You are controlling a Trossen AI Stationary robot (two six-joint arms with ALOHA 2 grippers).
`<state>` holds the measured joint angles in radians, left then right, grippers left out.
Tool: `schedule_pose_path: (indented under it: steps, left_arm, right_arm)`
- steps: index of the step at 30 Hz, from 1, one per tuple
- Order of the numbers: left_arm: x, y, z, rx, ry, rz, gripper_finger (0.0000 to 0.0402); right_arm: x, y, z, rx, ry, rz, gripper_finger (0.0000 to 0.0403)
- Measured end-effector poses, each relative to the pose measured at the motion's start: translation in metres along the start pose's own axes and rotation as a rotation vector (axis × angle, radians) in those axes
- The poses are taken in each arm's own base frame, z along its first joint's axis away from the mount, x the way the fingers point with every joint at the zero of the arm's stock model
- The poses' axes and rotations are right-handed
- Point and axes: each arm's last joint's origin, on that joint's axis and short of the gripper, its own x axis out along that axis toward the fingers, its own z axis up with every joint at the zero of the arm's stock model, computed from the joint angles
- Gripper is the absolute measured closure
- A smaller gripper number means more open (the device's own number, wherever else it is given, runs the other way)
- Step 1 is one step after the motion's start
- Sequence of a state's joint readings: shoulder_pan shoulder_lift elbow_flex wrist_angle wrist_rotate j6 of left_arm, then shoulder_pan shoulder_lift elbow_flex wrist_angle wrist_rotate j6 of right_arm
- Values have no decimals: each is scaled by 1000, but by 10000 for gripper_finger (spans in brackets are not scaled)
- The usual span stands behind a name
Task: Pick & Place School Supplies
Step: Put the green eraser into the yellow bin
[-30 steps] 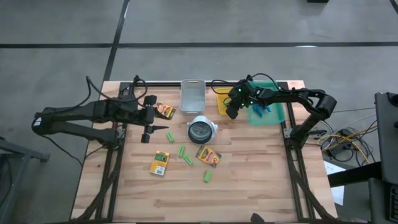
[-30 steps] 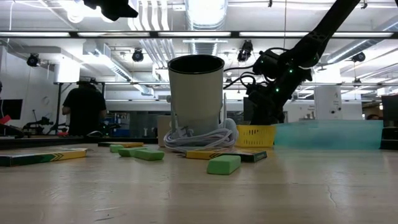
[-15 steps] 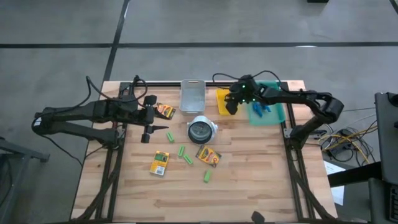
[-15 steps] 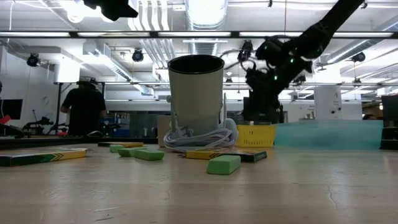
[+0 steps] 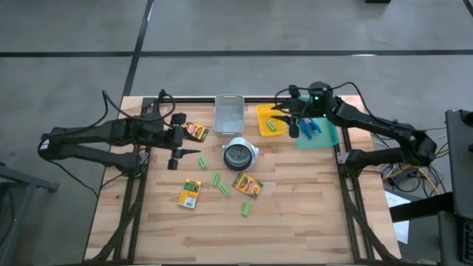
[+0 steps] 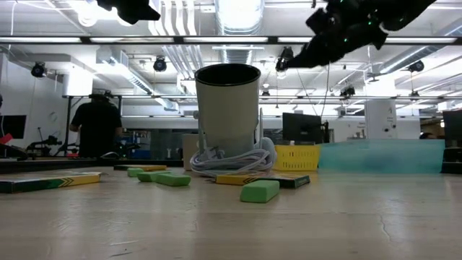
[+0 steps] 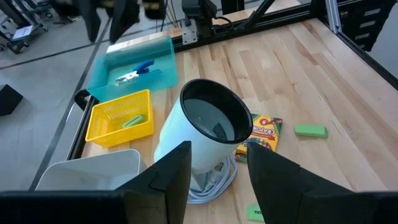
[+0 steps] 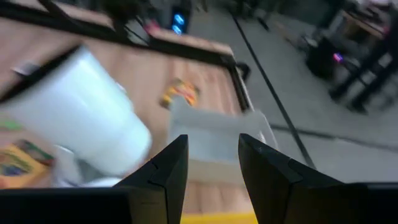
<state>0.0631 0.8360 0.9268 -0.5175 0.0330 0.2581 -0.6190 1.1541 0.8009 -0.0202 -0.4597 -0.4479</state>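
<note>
High view: right pincer (image 5: pixel 293 123) hangs open and empty over the yellow bin (image 5: pixel 263 113); at nine o'clock, left pincer (image 5: pixel 177 140) waits open, empty.

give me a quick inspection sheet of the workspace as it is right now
surface: wooden table, bare at the near edge
job's things: three crayon boxes and four green sticks loose; one stick in yellow basket; blue-handled tools in teal bin
clutter: white cup, clear bin
grippers: left end effector open, empty; right end effector open, raised by the yellow basket
cables: white cord at the cup
surroundings: person standing behind
</note>
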Motion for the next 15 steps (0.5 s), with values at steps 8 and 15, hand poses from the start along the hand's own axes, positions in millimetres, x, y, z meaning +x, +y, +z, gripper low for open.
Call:
schedule_pose_path:
  steps: [8,15]
  left_arm:
    - [0,0,0,0,0,0,241]
    - [0,0,0,0,0,0,241]
  right_arm:
    - [4,30,17,12,-121,277,260]
    - [21,74,27,-59,-147,487,262]
